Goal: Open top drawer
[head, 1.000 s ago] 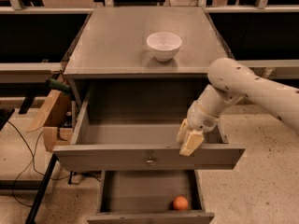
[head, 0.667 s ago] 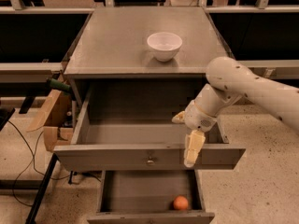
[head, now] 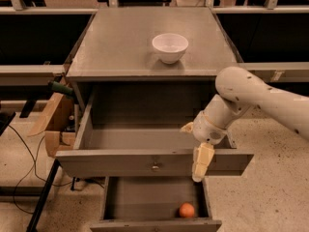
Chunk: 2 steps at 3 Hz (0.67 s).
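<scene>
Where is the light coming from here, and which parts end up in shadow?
Camera view: light falls from above, so the cabinet top and white bowl are brightest, with a soft shadow at the bowl's base. Same view: the recess behind the open top drawer is dark. The pale tool at the drawer's front edge, right of the knob, stands out. The lower drawer holding an orange ball is dimmer.

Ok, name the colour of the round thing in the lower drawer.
The round thing is orange, camera view; the pincer hangs at the front of the top drawer.
</scene>
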Tool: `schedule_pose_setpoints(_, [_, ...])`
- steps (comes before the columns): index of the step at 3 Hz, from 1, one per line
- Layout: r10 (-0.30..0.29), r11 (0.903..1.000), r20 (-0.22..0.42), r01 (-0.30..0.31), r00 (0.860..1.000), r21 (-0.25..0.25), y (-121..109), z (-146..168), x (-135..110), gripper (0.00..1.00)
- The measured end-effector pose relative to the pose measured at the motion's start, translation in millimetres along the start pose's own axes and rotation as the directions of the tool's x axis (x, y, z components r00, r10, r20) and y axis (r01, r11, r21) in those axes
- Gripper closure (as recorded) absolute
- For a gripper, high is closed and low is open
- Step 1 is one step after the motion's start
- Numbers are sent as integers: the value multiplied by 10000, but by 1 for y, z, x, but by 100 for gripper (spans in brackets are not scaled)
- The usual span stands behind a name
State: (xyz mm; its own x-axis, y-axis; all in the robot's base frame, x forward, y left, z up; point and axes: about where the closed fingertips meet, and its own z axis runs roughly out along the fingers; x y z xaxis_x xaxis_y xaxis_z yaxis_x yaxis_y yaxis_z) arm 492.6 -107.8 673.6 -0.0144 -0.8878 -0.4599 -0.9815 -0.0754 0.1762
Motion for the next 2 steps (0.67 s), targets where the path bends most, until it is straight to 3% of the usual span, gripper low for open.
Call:
schedule_pose_setpoints(1, [243,9996,94,-244,9997,139,16,1,7,0])
schedule_pose_setpoints(2, [377,9992,110,-378,9992,108,28,4,11,19])
